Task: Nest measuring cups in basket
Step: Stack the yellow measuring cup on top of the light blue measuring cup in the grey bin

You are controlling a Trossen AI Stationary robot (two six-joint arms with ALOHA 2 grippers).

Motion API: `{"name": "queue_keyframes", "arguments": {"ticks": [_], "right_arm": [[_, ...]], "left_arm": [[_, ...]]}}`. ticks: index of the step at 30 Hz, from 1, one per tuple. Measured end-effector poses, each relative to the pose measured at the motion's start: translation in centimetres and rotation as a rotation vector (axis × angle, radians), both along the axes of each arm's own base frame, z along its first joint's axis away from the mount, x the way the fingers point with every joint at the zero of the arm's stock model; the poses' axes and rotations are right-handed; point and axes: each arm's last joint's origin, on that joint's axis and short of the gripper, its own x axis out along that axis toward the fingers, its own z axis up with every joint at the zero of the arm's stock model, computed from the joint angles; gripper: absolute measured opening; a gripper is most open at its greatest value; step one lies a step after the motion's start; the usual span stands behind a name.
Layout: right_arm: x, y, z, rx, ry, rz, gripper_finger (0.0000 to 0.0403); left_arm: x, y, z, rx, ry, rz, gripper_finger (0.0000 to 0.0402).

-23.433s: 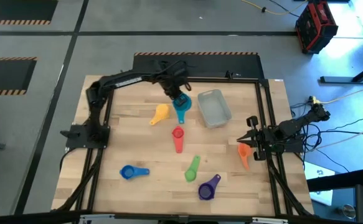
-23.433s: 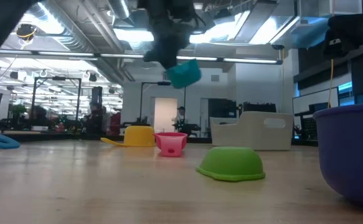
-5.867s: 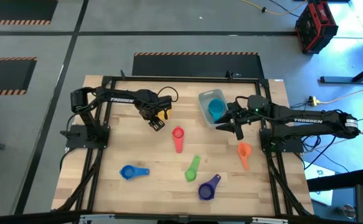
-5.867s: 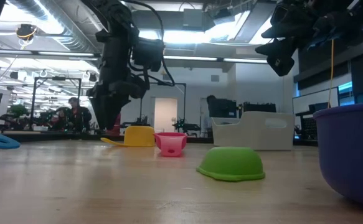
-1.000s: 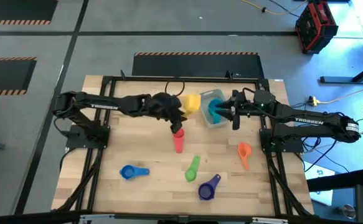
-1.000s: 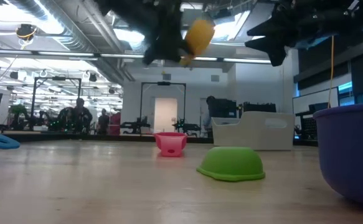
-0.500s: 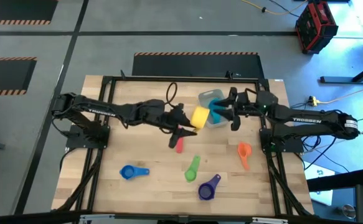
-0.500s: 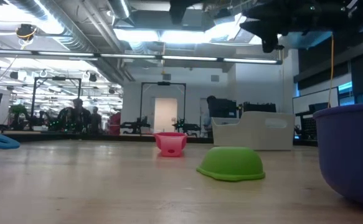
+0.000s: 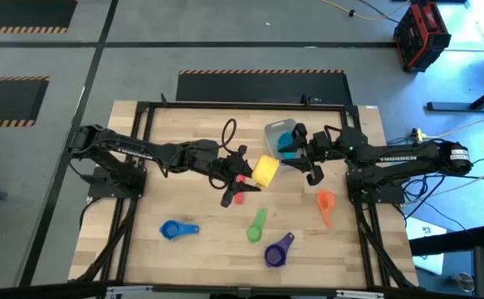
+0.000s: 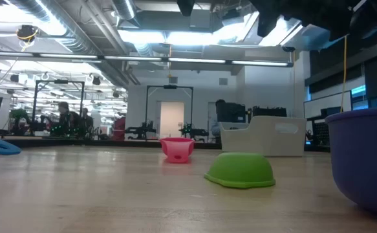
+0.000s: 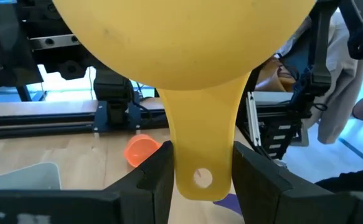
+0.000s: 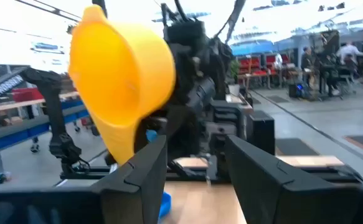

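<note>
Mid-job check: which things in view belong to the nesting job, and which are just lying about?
Job items:
yellow cup, held by the left tool
teal cup in the basket
red cup
orange cup
green cup
purple cup
blue cup
right tool, open by the basket

Lying about:
red-and-black case on the floor

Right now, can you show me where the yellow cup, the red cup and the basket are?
yellow cup (image 9: 266, 171), high view, on its round bowl.
red cup (image 10: 177, 149), low view, on the bowl's side.
basket (image 9: 274, 129), high view, on its top-left rim.
</note>
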Motion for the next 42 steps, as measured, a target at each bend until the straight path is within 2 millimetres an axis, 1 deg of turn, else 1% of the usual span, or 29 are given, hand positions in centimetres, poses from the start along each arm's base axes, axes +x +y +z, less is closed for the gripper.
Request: {"name": "queue_keyframes", "arguments": {"ticks": [12, 20, 24, 27, 34, 42], "right_arm": [[1.6, 1.6, -0.3, -0.002, -0.093, 0.067, 0.0168], [3.9, 2.2, 1.6, 0.004, -0.117, 0.082, 0.0168], [4.6, 2.4, 2.3, 0.005, -0.117, 0.091, 0.0168], [4.8, 2.6, 2.6, 0.006, -0.113, 0.096, 0.0167], [4.8, 2.6, 2.5, 0.010, -0.112, 0.090, 0.0148], [4.9, 2.5, 2.4, 0.051, -0.094, 0.033, 0.0147]], "left_arm": [[0.0, 0.0, 0.0, 0.000, 0.000, 0.001, 0.0134], [0.0, 0.0, 0.0, 0.001, 0.002, 0.001, 0.0134], [0.0, 0.0, 0.0, 0.002, 0.003, 0.000, 0.0134], [0.0, 0.0, 0.0, 0.003, 0.002, -0.004, 0.0134], [0.0, 0.0, 0.0, 0.003, 0.003, -0.004, 0.0134], [0.0, 0.1, -0.2, 0.006, 0.014, 0.033, 0.0134]]}}
